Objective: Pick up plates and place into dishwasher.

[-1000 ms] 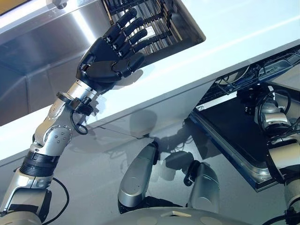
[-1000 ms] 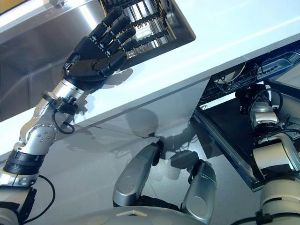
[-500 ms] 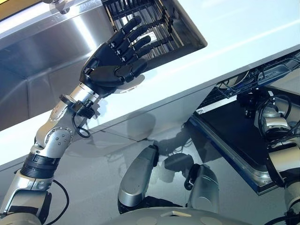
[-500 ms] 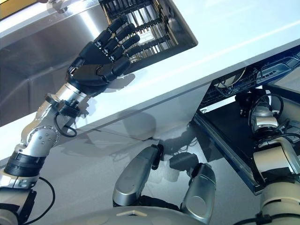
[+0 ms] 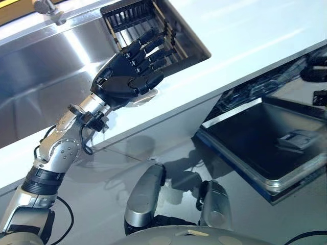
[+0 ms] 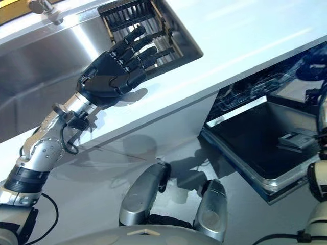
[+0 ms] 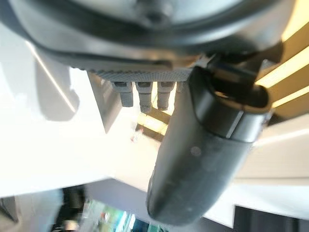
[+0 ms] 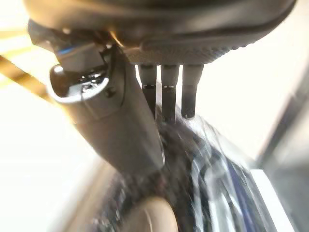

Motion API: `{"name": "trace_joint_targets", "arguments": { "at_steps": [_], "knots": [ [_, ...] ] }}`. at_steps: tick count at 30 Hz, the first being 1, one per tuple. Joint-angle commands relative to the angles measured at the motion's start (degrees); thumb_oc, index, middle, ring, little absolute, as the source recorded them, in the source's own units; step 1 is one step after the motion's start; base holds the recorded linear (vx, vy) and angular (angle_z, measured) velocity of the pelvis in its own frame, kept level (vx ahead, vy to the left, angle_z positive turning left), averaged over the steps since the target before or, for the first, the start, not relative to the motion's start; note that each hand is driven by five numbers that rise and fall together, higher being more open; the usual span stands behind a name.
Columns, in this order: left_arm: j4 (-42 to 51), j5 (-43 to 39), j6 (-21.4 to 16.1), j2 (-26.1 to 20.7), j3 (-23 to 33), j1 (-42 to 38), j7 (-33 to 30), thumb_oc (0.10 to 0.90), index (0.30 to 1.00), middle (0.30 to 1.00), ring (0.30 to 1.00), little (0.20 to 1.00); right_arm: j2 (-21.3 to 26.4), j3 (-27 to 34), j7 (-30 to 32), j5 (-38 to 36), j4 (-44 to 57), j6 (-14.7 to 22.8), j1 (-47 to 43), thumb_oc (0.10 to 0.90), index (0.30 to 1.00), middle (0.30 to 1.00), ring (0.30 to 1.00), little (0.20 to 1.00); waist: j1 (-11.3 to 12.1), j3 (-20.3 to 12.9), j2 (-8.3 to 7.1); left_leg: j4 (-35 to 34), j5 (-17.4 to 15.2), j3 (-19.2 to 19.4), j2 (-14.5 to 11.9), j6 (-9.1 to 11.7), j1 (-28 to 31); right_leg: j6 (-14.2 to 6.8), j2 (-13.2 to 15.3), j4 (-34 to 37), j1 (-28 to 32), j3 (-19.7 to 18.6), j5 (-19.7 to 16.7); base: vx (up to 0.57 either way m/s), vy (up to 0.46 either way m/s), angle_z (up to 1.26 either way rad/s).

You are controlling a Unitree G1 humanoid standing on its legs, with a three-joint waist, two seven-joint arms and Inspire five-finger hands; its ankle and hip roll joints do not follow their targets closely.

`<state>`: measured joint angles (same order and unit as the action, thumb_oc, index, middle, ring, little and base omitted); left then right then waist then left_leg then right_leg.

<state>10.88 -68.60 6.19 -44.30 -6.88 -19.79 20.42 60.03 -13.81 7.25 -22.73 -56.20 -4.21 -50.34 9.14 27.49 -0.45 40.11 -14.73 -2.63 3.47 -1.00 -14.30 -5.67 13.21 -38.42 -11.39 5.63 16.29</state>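
Left hand (image 5: pixel 122 81) up over the near edge of the white table (image 5: pixel 245 30), fingers straight and apart with nothing in them, reaching toward the black rack (image 5: pixel 130 18) at the end of the shiny sink (image 5: pixel 46 66). Right hand (image 8: pixel 164 48) with fingers straight and loose too, right above the dark dishwasher basket (image 8: pixel 193 159), with a pale round shape (image 8: pixel 149 212) just past the thumb, too blurry to tell if a plate. Down below the table, dishwasher door (image 5: pixel 255 138) lying open and flat.
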Motion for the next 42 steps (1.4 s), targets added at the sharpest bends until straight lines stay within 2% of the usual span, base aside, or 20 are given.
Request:
{"name": "trace_joint_targets", "arguments": {
  "at_steps": [1,6,12,16,21,28,32,42],
  "knots": [
    [0.03,-0.74,-3.23,4.79,-0.89,6.59,3.43,0.8,0.9,0.9,0.9,0.9,4.56,-0.63,-4.33,3.75,0.55,-2.0,2.43,0.8,0.9,0.9,0.9,0.9,-3.08,-8.92,-0.38,0.8,-5.94,-0.24,2.21,-4.09,1.93,9.95,-7.67,-1.0,4.56,3.41,0.79,0.01,0.031,-0.21],
    [-0.05,0.37,-3.75,5.55,-1.19,6.57,4.22,0.8,0.9,0.9,0.9,0.9,5.68,0.2,-6.31,5.36,0.3,-2.84,5.54,0.8,0.9,0.9,0.9,0.9,-3.54,-9.12,-1.0,0.75,-6.46,0.09,2.14,-4.23,2.66,10.24,-8.31,-0.48,5.14,3.0,0.92,0.0,0.026,-0.07],
    [-0.15,1.42,-4.05,7.42,-1.11,6.35,4.43,0.8,0.9,0.9,0.9,0.9,4.88,4.57,-2.62,4.23,1.05,-0.97,9.21,0.8,0.9,0.9,0.9,0.9,-4.51,-9.76,-1.28,0.28,-6.92,0.68,2.16,-4.23,3.5,10.28,-9.09,-0.15,5.53,2.43,1.21,-0.01,0.037,-0.01],
    [-0.11,1.88,-4.63,8.15,-0.71,6.62,5.08,0.8,0.9,0.9,0.9,0.9,3.16,9.42,0.76,0.32,4.03,0.72,13.87,0.8,0.9,0.9,0.9,0.9,-5.38,-9.88,-1.31,-0.07,-7.19,1.4,2.1,-4.31,3.98,10.2,-9.51,0.32,5.69,2.13,1.14,-0.02,0.046,-0.02],
    [-0.42,2.39,-5.05,9.53,-0.7,6.4,4.91,0.8,0.9,0.9,0.9,0.9,-1.31,17.31,6.36,-3.93,4.39,3.6,21.18,0.8,0.9,0.9,0.9,0.9,-6.98,-9.88,-1.1,0.68,-7.91,2.26,2.04,-4.42,4.17,9.96,-9.89,0.65,5.67,1.1,0.78,0.0,0.037,-0.07],
    [-0.7,2.58,-5.16,9.96,-0.63,7.04,4.97,0.8,0.9,0.9,0.9,0.9,-6.16,26.48,8.72,-13.47,1.82,7.54,28.5,0.8,0.9,0.9,0.9,0.9,-8.5,-9.58,-0.36,1.2,-8.09,3.63,1.76,-4.57,3.75,9.53,-10.23,0.91,4.54,0.16,-0.16,0.0,0.017,-0.09],
    [-0.27,2.02,-5.29,9.07,-1.05,6.26,4.44,0.8,0.9,0.9,0.9,0.9,-7.98,29.13,7.68,-15.91,-1.91,8.27,31.35,0.8,0.9,0.9,0.9,0.9,-9.54,-8.78,0.22,2.32,-8.34,4.33,1.6,-4.7,2.72,9.42,-10.17,-0.08,2.83,-0.26,-0.39,-0.03,0.013,-0.11],
    [-0.15,0.9,-5.5,8.55,-2.95,4.27,2.99,0.8,0.9,0.9,0.9,0.9,-12.74,28.65,1.44,-25.47,-9.45,7.46,32.45,0.8,0.9,0.9,0.9,0.9,-10.06,-7.37,1.13,5.13,-8.65,4.65,1.16,-4.88,0.47,9.66,-9.88,-3.28,0.01,0.11,-0.09,-0.03,-0.019,-0.16]
  ]
}}
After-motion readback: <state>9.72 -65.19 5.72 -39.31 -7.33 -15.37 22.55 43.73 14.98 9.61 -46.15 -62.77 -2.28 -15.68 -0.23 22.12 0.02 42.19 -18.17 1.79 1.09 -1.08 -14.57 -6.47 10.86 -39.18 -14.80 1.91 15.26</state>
